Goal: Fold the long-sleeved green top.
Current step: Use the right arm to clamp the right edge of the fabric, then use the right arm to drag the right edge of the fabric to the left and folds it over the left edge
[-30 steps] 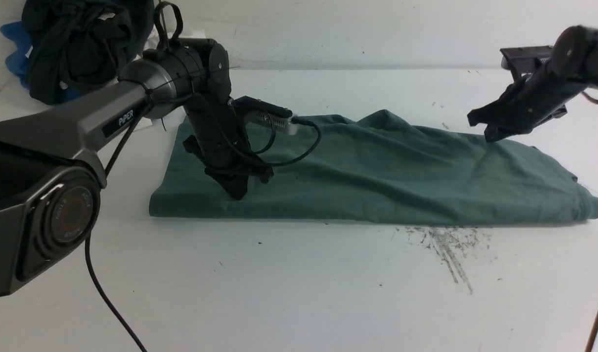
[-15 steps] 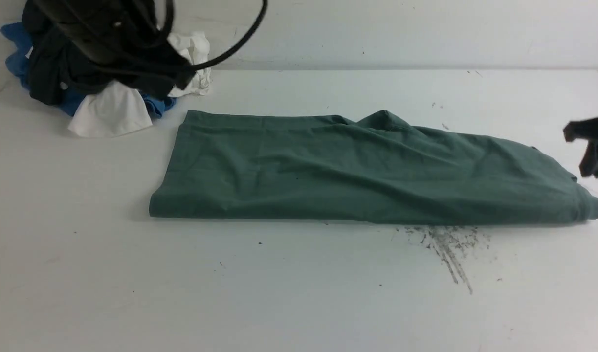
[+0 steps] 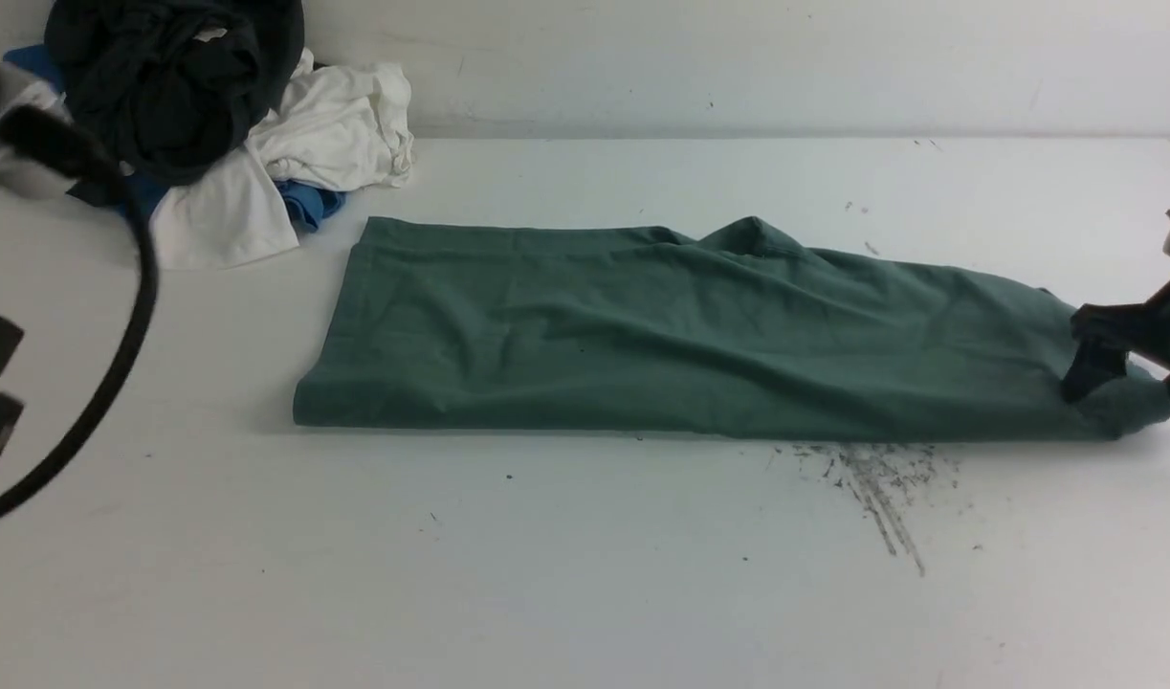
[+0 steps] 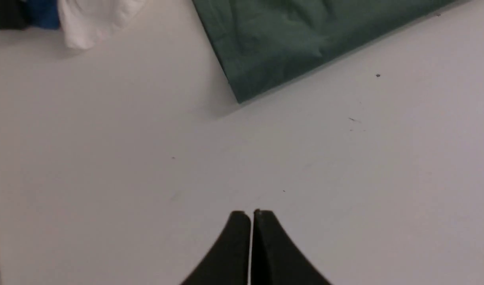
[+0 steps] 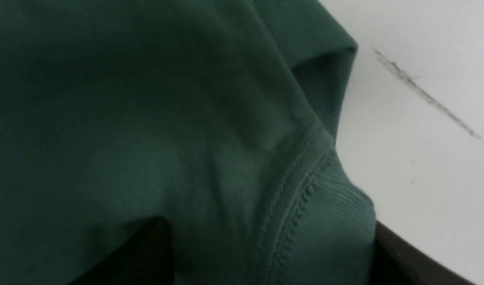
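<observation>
While it hangs over bare bench [image 3: 585,574] at the far left, the left pincer [image 4: 251,213] has its jaws pressed together on nothing, short of the cloth's near left corner. At rear left a heap of black garment [image 3: 164,86], white garment [image 3: 326,124] and blue garment [image 3: 307,203] lies apart from the work. At centre, the green long-sleeved top [image 3: 699,344] lies flat as 1 long band across the bench, its rear edge rucked into a raised ridge [image 3: 757,230]. Grey scuff marks [image 3: 876,483] show just in front of it. At the right end, the right pincer [image 3: 1120,388] stands with jaws apart, straddling the ribbed edge [image 5: 325,221], which touches the bench.

The step in hand is judged to be seizing this end for a fold toward the left. Good practice:
1. Close only once every layer sits between the 2 jaws, well past the ribbing.
2. Lift just clear of the bench to avoid dragging the band.
3. Carry the end straight along the band so its edges stack squarely.
4. Watch the ridge, since it may crease under the fold.
</observation>
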